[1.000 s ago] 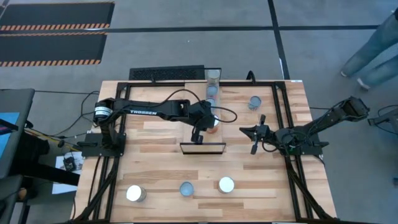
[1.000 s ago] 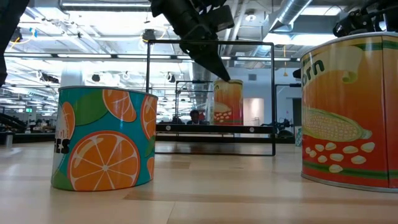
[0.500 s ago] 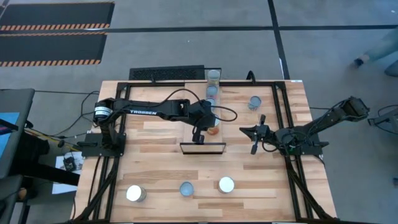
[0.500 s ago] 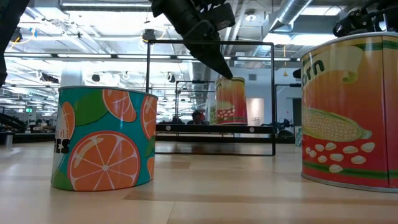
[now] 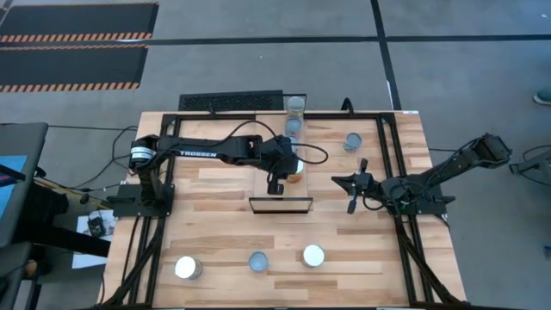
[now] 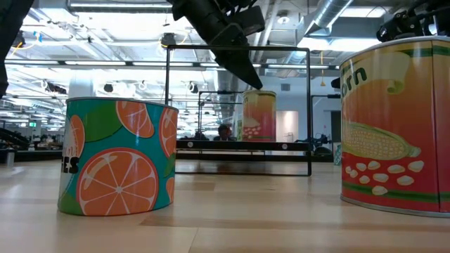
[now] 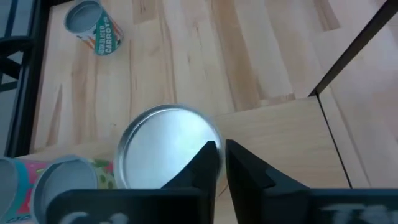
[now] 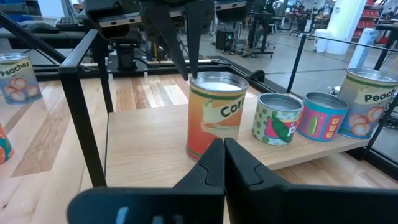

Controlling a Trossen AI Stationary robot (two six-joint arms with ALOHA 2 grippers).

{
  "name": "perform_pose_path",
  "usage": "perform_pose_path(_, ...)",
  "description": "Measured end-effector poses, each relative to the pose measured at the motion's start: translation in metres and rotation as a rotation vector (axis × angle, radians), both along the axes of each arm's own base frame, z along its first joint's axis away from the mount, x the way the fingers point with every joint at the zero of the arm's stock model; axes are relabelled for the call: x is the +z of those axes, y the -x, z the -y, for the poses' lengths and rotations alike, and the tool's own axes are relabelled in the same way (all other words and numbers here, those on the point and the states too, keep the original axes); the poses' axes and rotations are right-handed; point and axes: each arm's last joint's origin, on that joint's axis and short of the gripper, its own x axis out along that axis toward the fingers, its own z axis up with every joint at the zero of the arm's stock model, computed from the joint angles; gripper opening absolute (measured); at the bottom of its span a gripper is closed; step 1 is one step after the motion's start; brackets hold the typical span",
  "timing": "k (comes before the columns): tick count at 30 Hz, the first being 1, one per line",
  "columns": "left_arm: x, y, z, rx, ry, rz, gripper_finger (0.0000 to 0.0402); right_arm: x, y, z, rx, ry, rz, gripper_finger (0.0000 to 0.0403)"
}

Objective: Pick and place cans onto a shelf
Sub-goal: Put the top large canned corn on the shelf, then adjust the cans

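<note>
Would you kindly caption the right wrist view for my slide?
Left gripper poised over a corn can standing on the shelf beside three other cans.

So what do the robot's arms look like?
Both arms are black and jointed, ending in two thin pointed fingers. The left arm has white TROSSEN lettering, a silver ring near its base and a black cable looping beside it. The right arm is black too, with cables at its base.

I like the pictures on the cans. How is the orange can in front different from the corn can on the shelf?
The oranges can stands on the tabletop, teal with orange slices. The corn can stands up on the shelf, orange and red, beside other cans, with the left end effector just above it. Both are upright.
</note>
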Motion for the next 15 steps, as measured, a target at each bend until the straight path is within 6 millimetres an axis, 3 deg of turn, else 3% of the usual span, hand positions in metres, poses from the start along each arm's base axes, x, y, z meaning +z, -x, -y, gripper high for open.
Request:
perform_pose_path(7, 0.004, 0.0, -0.001, -0.009, -0.013, 0.009, 0.0052, 0.0, 0.0, 0.0, 0.0, 0.0, 0.0, 0.0012)
perform_pose_path(12, 0.039, 0.011, 0.0, -0.009, -0.028, 0.101, 0.0036, 0.0, 0.0, -0.001, 0.004, 0.003, -0.002, 0.0012)
perform_pose_path(15, 0.047, 0.028, -0.005, 0.011, -0.015, 0.126, 0.0012, 0.0, 0.0, -0.002, 0.012, 0.009, -0.004, 0.0012)
